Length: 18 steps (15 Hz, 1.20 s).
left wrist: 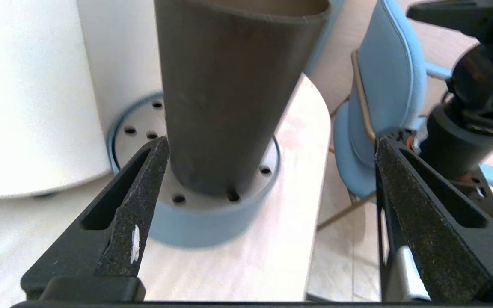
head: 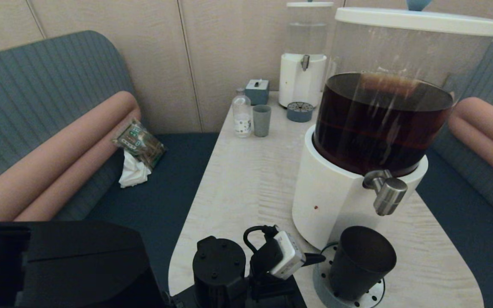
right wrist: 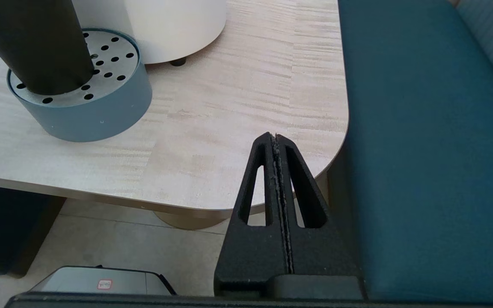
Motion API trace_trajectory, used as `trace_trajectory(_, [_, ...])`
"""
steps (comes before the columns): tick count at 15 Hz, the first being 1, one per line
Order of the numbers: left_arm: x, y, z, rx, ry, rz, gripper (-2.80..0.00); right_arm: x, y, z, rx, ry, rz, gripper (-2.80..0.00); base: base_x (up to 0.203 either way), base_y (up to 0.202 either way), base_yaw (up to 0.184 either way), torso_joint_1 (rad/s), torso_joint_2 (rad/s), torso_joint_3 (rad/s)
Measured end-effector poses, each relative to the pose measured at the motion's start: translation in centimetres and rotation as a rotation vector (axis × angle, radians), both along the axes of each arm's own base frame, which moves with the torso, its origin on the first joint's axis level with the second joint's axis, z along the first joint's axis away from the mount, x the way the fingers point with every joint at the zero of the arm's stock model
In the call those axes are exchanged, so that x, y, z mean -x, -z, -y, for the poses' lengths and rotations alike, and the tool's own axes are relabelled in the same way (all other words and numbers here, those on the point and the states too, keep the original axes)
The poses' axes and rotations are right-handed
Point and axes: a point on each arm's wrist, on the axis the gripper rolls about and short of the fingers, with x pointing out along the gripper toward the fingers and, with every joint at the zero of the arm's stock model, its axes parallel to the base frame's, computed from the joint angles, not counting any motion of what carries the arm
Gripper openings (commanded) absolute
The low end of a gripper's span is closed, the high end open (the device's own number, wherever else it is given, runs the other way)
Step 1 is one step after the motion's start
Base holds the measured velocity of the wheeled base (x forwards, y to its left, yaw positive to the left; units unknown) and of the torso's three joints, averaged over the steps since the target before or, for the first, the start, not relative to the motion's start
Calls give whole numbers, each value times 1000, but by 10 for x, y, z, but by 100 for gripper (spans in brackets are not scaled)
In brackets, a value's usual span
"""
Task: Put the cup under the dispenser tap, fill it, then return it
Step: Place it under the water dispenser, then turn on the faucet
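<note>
The black cup (head: 360,261) stands on the round blue-grey drip tray (head: 321,276), below the brushed-steel dispenser tap (head: 387,192) of the big dispenser of brown liquid (head: 379,124). My left gripper (head: 317,259) is open just left of the cup, low near its base. In the left wrist view the cup (left wrist: 229,94) rises ahead of the open left gripper (left wrist: 270,141); one fingertip (left wrist: 158,149) is close beside its lower wall and the other stands far off. My right gripper (right wrist: 275,137) is shut on nothing, off the table's near right corner.
At the table's far end stand a clear-liquid dispenser (head: 304,64), a small pale cup (head: 262,120), a bottle (head: 242,113), a small box (head: 257,91) and a second tray (head: 300,112). Benches flank the table. A blue chair (left wrist: 383,85) stands beyond the near edge.
</note>
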Motion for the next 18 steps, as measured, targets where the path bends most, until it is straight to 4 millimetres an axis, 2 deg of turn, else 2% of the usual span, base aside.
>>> trace_trajectory(7, [13, -7, -17, -15, -3, -11, 0, 0, 0, 0, 0, 0, 0, -280, 0, 0, 0, 0, 0, 0])
trace_trajectory(8, [14, -8, -20, -18, -3, -12, -280, 0, 0, 0, 1, 0, 0, -280, 0, 0, 0, 0, 0, 0])
trace_trajectory(13, [15, -8, -20, -18, -3, -18, -280, 0, 0, 0, 0, 0, 0, -280, 0, 0, 0, 0, 0, 0])
trace_trajectory(18, [5, -9, -5, 16, 6, 5, -280, 0, 0, 0, 0, 0, 0, -280, 0, 0, 0, 0, 0, 0])
